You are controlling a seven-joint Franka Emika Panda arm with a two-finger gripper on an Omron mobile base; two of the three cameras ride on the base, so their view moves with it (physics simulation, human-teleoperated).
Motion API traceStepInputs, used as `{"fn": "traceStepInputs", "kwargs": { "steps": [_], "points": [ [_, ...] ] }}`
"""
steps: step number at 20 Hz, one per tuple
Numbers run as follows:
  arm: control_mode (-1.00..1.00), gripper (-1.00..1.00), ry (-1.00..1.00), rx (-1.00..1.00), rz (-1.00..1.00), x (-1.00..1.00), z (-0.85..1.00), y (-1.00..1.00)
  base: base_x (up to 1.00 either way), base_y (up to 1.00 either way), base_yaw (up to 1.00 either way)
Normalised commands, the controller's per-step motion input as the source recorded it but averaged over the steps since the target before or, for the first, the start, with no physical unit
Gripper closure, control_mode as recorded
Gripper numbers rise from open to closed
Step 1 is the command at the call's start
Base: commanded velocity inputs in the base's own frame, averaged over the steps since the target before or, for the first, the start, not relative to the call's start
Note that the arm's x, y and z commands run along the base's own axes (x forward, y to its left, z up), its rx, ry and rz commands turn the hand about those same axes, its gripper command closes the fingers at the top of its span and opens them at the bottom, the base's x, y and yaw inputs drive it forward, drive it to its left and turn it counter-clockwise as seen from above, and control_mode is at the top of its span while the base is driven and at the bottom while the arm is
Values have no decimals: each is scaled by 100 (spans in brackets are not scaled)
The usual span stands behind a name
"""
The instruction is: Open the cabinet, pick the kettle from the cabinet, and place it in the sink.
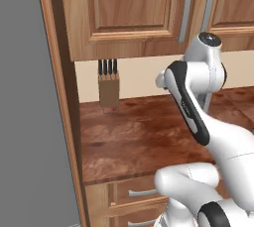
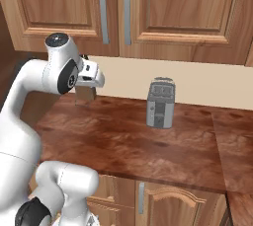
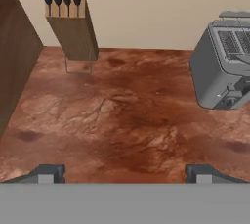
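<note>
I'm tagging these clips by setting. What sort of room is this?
A kitchen, rendered rather than real: a silver toaster and a knife block stand on a reddish-brown marbled stone-look countertop, beneath a brown wooden wall cabinet with long grey handles.

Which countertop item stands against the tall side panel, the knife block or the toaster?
The knife block, with four black handles sticking up, stands beside the wooden side panel; the silver toaster stands apart, further along the countertop.

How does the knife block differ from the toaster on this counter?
The knife block is light wood, tall, slim and leaning, with four black handles sticking out of its top; the toaster is boxy silver-grey metal and sits squarely. The knife block stands by the side wall, the toaster further along the counter. Both stand near the back wall.
</note>
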Motion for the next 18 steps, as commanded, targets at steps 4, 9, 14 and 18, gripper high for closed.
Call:
{"fn": "traceStepInputs", "kwargs": {
  "steps": [4, 9, 14, 18],
  "points": [
    [-100, -100, -17, 2, -4, -8, 26, -14, 0, 0, 0],
    [-100, -100, -4, 1, -4, -3, 34, -25, 0, 0, 0],
    [-100, -100, 0, 0, 0, 0, 38, -28, 0, 0, 0],
    [-100, -100, 0, 0, 2, 0, 39, -28, 0, 0, 0]
  ]
}}
